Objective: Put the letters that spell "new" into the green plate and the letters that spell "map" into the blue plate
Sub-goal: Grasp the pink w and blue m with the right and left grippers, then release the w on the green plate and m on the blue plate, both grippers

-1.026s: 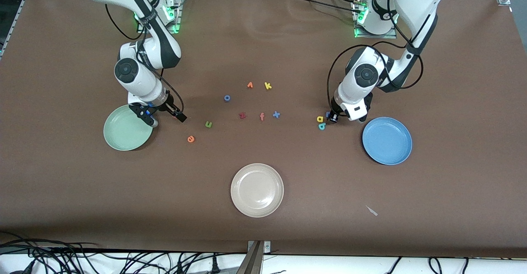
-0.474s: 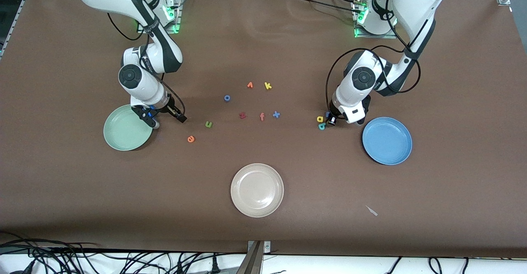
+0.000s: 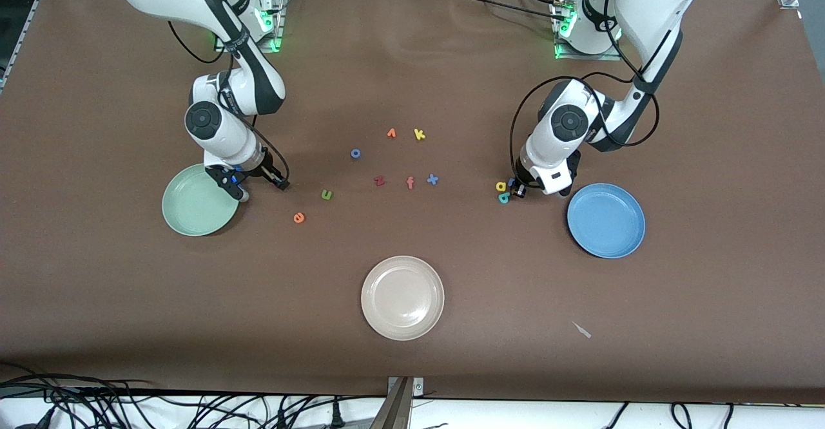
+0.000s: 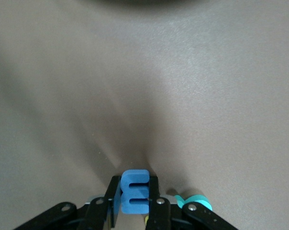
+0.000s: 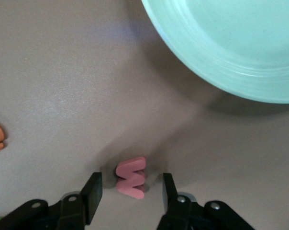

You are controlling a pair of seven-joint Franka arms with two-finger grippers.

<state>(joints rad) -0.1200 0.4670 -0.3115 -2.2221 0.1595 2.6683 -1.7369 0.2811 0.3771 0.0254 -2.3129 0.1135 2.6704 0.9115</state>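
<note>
**Both grippers down at their letters: the m clamped, the w between parted fingers**

The brown table (image 3: 395, 212) carries three plates. The green plate (image 3: 198, 200) lies toward the right arm's end, the blue plate (image 3: 606, 220) toward the left arm's end, and a cream-white plate (image 3: 403, 297) sits between them, nearest the front camera. All three hold nothing.

The left gripper (image 4: 135, 196) is low on the table just beside the blue plate, its fingers clenched on the blue m (image 4: 135, 191) — the letter lies flat between the pads. The yellow a (image 3: 501, 186) and teal p (image 3: 503, 198) lie close beside it, the p nearer the front camera.

The right gripper (image 5: 130, 189) is down at the table just beside the green plate's rim. Its fingers stand apart on either side of the pink-salmon w (image 5: 131, 177), with a gap showing on each side — not gripping it.

The green n (image 3: 327, 194) and orange e (image 3: 298, 218) lie on the table near the right gripper, toward the middle. Other loose letters lie scattered at mid-table, among them a blue o (image 3: 355, 153), a yellow k (image 3: 419, 134) and a blue x (image 3: 432, 179).
</note>
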